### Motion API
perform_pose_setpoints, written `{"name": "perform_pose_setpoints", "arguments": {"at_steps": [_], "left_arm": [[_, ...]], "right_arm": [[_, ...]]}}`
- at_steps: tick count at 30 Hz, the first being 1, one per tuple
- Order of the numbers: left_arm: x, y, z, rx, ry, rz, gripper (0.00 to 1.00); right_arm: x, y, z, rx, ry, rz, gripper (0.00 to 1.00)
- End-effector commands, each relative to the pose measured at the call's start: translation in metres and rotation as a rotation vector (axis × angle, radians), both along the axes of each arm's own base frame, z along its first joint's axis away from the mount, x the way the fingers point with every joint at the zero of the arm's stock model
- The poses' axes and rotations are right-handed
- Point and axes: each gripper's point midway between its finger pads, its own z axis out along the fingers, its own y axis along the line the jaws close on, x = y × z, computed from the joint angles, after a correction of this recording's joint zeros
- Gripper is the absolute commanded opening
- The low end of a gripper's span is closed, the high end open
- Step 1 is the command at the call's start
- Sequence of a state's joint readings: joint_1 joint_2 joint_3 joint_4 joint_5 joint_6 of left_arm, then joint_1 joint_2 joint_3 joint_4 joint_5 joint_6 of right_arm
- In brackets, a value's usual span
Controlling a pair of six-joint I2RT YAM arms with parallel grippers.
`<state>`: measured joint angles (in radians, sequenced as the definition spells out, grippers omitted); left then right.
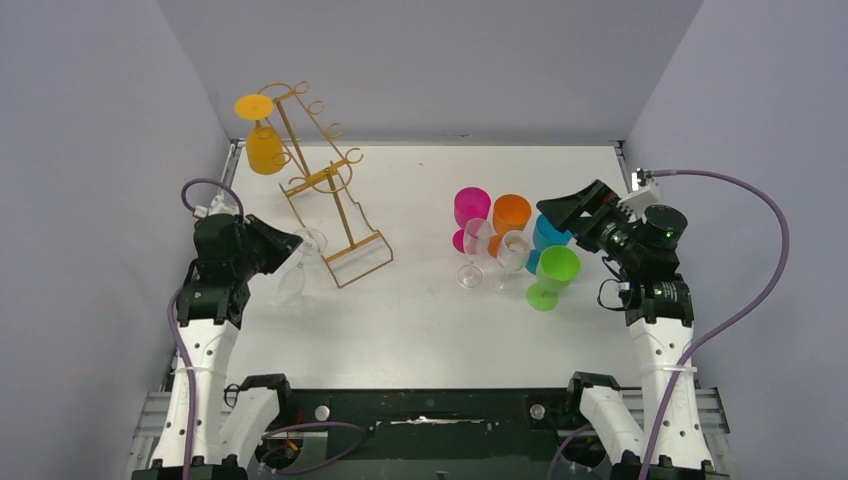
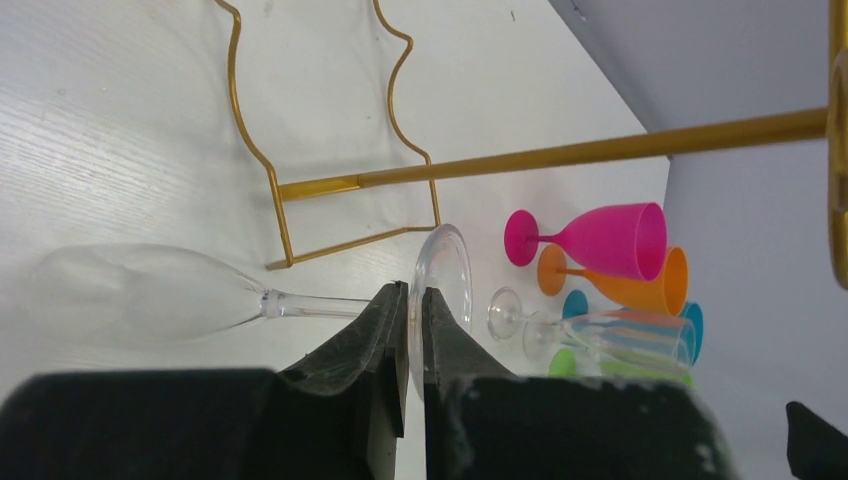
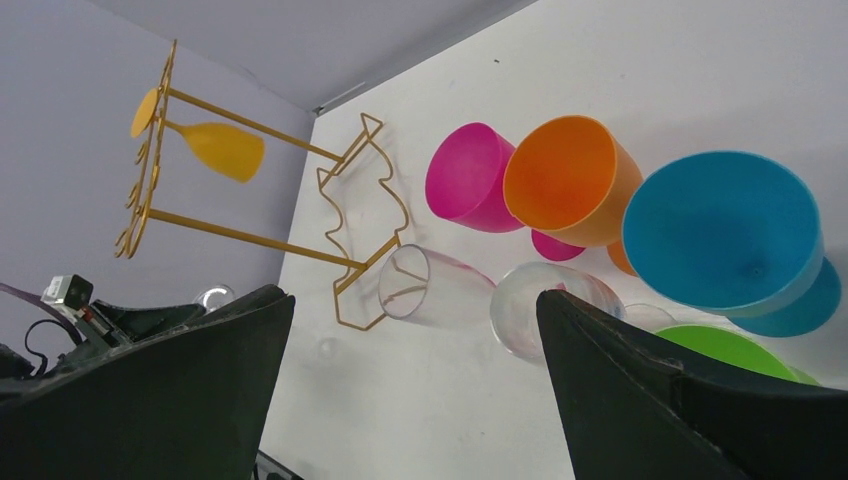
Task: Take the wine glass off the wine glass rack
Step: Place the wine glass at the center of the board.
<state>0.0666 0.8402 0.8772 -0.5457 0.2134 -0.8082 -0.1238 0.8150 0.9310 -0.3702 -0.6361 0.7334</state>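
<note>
Left wrist: left claw [image 2: 413,295] tight on clear wine glass [image 2: 150,295] foot; right claw [image 3: 415,297] open; yellow glass [image 1: 265,150] on rack [image 1: 318,180].

Rack [image 2: 600,150] shiny gold wire; table [image 2: 120,120] matt white.

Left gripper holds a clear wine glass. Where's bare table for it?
Free: the white table between the gold wire rack and the cluster of coloured and clear glasses, and along its near edge. Crowded: around that cluster, by the right gripper.
</note>
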Motion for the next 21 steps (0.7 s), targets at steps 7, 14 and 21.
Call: {"name": "perform_pose_setpoints", "arguments": {"at_steps": [7,14,21], "left_arm": [[-0.044,-0.077,0.01,0.021,-0.087,-0.486,0.0],[-0.083,-0.118,0.032,0.044,-0.153,-0.827,0.0],[-0.107,-0.141,0.052,-0.006,-0.255,-1.014,0.0]], "right_arm": [[0.003,0.053,0.012,0.028,-0.074,0.168,0.98],[0.002,0.106,0.011,0.007,-0.074,0.338,0.98],[-0.013,0.151,0.007,-0.042,-0.098,0.471,0.98]]}}
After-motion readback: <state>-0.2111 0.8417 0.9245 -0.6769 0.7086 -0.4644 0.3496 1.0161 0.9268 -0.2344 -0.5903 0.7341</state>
